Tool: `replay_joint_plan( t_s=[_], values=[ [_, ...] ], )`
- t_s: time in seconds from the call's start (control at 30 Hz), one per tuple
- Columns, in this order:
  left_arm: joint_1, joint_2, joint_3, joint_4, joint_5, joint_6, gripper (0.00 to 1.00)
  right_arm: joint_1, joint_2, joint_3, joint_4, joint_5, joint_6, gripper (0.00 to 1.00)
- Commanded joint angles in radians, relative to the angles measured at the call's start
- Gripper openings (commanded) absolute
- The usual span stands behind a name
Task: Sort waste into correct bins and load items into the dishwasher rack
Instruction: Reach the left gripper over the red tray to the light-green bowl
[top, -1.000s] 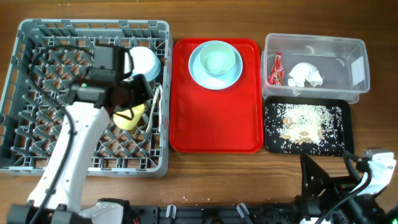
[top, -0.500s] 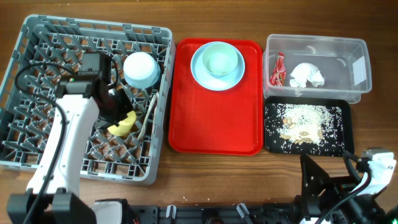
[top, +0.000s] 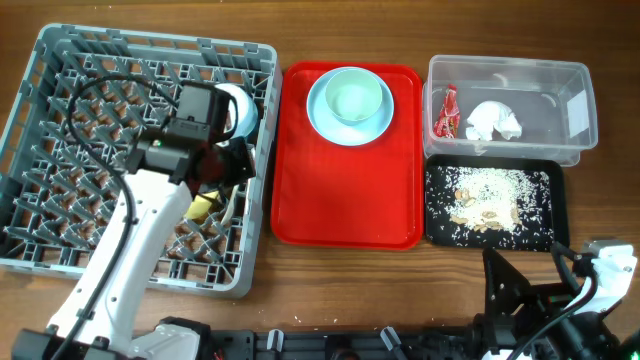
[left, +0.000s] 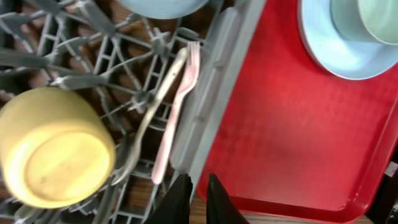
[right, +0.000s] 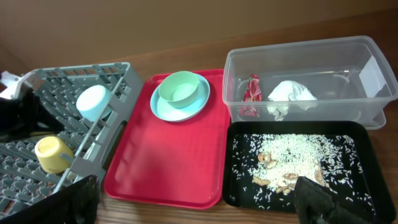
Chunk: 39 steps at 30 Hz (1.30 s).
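We're looking at a robotics lab bench posing as a kitchen clean-up station. A white robot arm (top: 130, 250) is reaching over a wood-grain table (top: 350, 270), a black cable (top: 85, 100) is looping off it, and black mounting gear (top: 330, 342) is lining the near edge. A grey dishwasher rack (top: 150, 42), red tray (top: 340, 190), clear tub (top: 505, 62) and black tray (top: 438, 230) are sitting out.

The left arm (top: 125, 235) comes in from 7 o'clock of the overhead view and slants toward 1 o'clock. Its black wrist (top: 190, 108) sits at about 10 o'clock from centre. The left gripper (left: 198, 198) points downward, its fingers (left: 181, 196) drawn close with only a narrow slit (nothing between them). The right arm (top: 545, 300) lies folded low at 5 o'clock, and the right gripper (right: 199, 202) is spread wide.
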Motion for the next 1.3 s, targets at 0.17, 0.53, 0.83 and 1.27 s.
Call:
replay_joint_plan(
  t_s=[0.17, 0.53, 0.83, 1.27],
  values=[
    [-0.050, 0.230, 0.003, 0.092, 0.028, 0.061, 0.38, -0.002, -0.008, -0.003, 0.002, -0.008, -0.018, 1.00],
    [-0.049, 0.295, 0.003, 0.192, 0.025, 0.060, 0.20, -0.002, -0.008, -0.003, 0.002, -0.008, -0.018, 0.99],
    [-0.049, 0.295, 0.003, 0.227, 0.026, 0.052, 0.13, -0.002, -0.008, -0.003, 0.002, -0.008, -0.018, 1.00],
    [-0.024, 0.221, 0.136, 0.189, 0.066, 0.022, 0.30, -0.002, -0.008, -0.003, 0.002, -0.008, -0.018, 1.00]
  ],
)
